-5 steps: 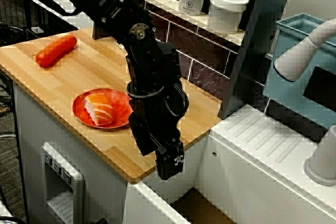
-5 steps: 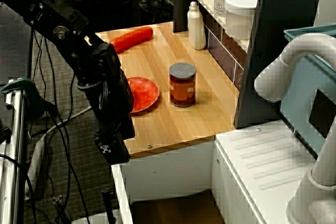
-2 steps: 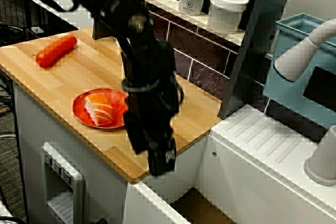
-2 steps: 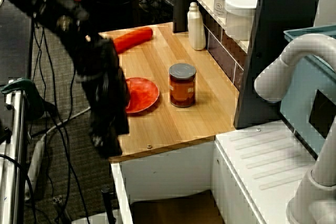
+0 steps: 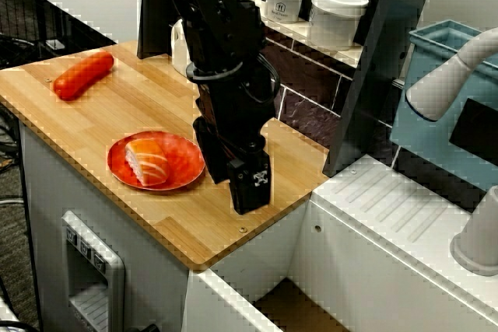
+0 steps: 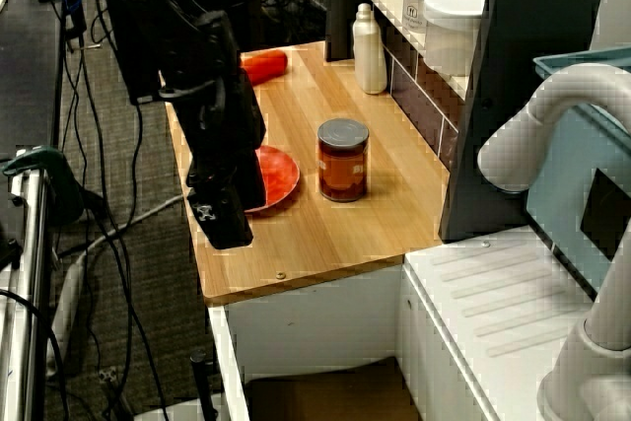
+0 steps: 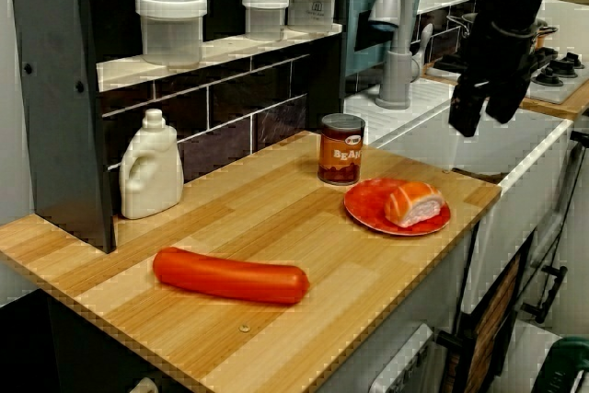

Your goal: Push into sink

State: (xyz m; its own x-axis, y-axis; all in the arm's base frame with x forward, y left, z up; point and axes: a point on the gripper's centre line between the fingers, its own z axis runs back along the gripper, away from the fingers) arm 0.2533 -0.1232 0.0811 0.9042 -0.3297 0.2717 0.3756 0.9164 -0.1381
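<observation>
Up and back over the counter [image 5: 93, 126] comes the gripper [image 5: 249, 188] from the sink [image 5: 288, 309] edge, jaws unreadable, now hovering beside the plate [image 5: 183, 162] with the sink empty-looking nearby, apparently lining up a push.

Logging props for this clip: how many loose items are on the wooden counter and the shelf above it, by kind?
Sausage: 1
Plate with salmon sushi: 1
Bean jar: 1
White bottle: 1
Lidded tubs on the shelf: 3
Total: 7
</observation>
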